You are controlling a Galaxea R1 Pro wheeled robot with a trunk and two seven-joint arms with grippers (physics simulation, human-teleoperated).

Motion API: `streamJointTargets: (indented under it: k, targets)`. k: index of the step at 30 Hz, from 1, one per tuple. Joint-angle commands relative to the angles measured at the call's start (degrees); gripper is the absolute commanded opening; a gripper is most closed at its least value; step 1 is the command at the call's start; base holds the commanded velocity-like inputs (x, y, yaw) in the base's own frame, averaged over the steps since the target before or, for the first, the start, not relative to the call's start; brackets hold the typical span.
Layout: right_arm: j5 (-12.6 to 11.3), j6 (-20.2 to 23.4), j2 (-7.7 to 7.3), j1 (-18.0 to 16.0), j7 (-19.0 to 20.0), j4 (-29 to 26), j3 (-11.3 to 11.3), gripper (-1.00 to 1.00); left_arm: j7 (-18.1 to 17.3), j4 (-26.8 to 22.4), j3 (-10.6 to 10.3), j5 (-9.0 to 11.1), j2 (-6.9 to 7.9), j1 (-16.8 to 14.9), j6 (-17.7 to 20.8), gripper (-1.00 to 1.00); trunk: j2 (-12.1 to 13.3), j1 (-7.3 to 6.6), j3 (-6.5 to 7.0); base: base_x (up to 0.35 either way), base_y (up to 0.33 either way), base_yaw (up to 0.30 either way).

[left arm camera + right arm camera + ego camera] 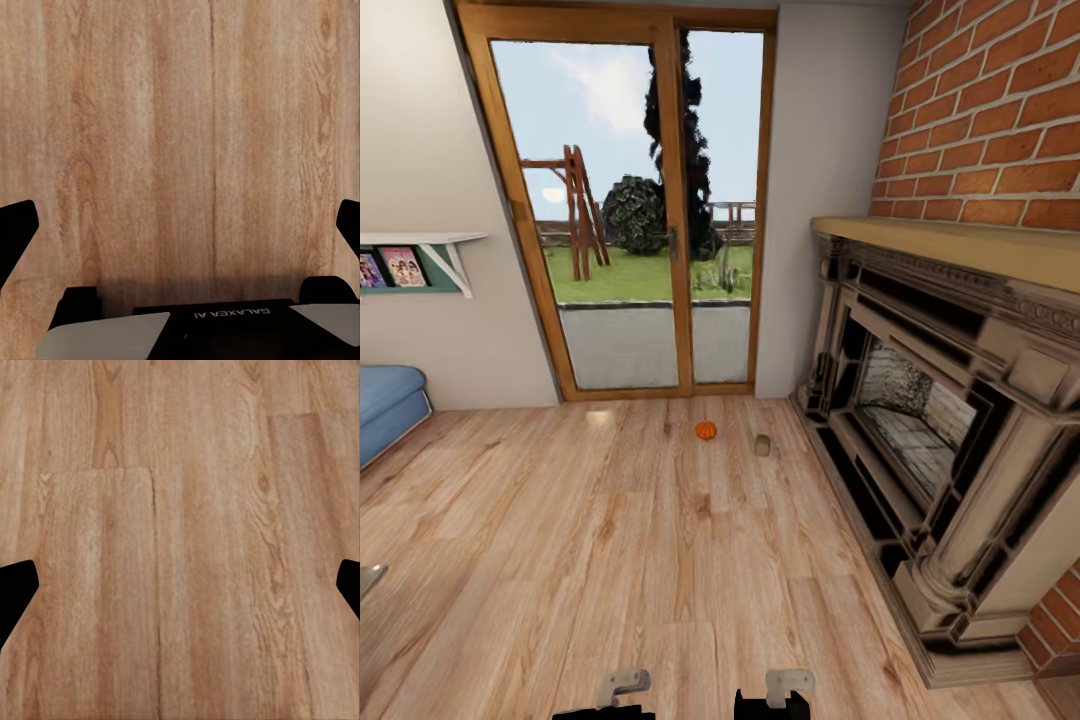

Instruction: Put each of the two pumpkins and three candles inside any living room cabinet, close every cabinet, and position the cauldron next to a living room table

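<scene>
Both my end effectors, left (pixel 180 225) and right (pixel 180 577), hang spread wide over bare wood floor (pixel 610 560). Mid-frame there's a pumpkin (pixel 706 430) with a candle (pixel 762 445) just right, near the fireplace (pixel 960 400).

One piece of lettering can be read: "GALAXEA AI" is printed in white capitals on the dark body of the left gripper (pixel 180 232), between the bases of its two fingers (pixel 16 232). In the left wrist view it is seen upside down. Two framed pictures (pixel 390 268) are propped on a white wall shelf (pixel 430 240) in the head view, but any writing on them is too small and blurred to be made out.
</scene>
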Motion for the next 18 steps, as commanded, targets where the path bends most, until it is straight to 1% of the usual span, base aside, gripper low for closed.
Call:
streamJointTargets:
  k: [1, 14, 16, 18]
  targets:
    - [-0.52, -0.24, 0.00, -0.06, -0.24, -0.03, 0.49, 1.00, -0.11, -0.09, -0.47, 0.60, 0.02, -0.01, 0.32, 1.00, -0.03, 0.02, -0.06, 0.198, 0.000, 0.001]
    - [-0.45, -0.24, 0.00, -0.06, -0.24, -0.03, 0.49, 1.00, -0.11, -0.09, -0.46, 0.59, 0.00, -0.01, 0.31, 1.00, -0.03, 0.02, -0.06, 0.191, 0.000, 0.000]
    - [-0.45, -0.24, 0.00, -0.06, -0.24, -0.03, 0.49, 1.00, -0.11, -0.09, -0.47, 0.59, -0.01, -0.01, 0.29, 1.00, -0.03, 0.02, -0.08, 0.175, 0.000, 0.108]
    - [-0.45, -0.25, 0.00, -0.06, -0.24, -0.03, 0.49, 1.00, -0.11, -0.09, -0.47, 0.59, -0.02, -0.01, 0.30, 1.00, -0.03, 0.02, -0.09, 0.172, 0.000, 0.270]
